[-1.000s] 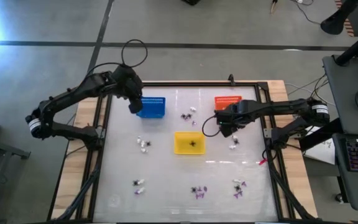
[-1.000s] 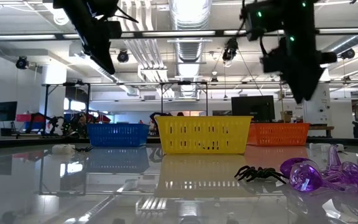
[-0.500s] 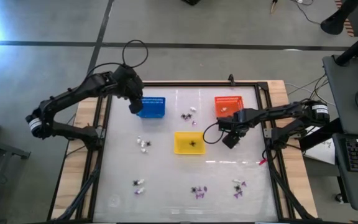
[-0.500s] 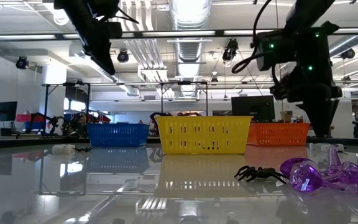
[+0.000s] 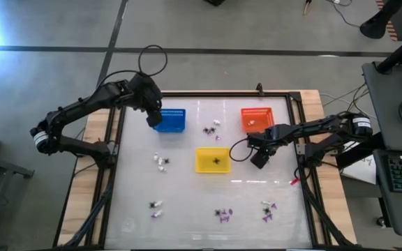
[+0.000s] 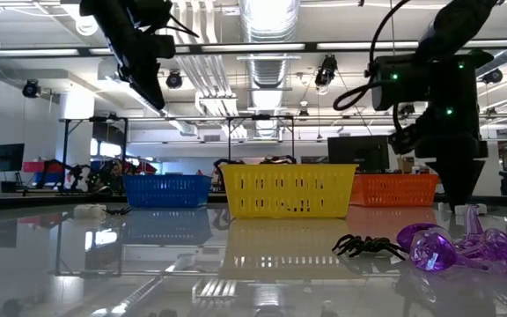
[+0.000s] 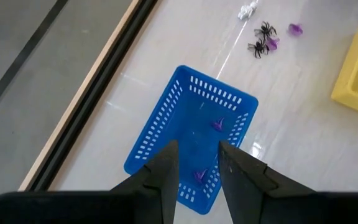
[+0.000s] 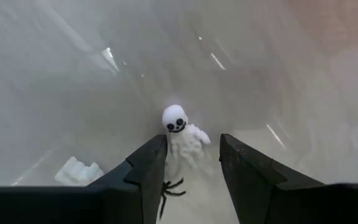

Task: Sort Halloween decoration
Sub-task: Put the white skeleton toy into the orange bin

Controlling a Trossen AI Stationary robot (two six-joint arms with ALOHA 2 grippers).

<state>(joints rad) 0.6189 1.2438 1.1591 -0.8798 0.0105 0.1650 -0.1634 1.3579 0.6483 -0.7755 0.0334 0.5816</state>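
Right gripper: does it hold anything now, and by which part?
Nothing is held. The right gripper is open, low over a white skeleton lying between its fingers, not yet gripped.

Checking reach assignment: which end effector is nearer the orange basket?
Right. The right end effector hangs just in front of the orange basket, over a white skeleton trinket. The left end effector is across the table, above the blue basket.

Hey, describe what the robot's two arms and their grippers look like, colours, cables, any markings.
Both arms are dark, near black, jointed links. The left arm and right arm each show a pale band near the base end, and a thin black cable loops beside each. The left gripper and right gripper each have two flat dark fingers. Small green lights glow on the right arm in the low view.
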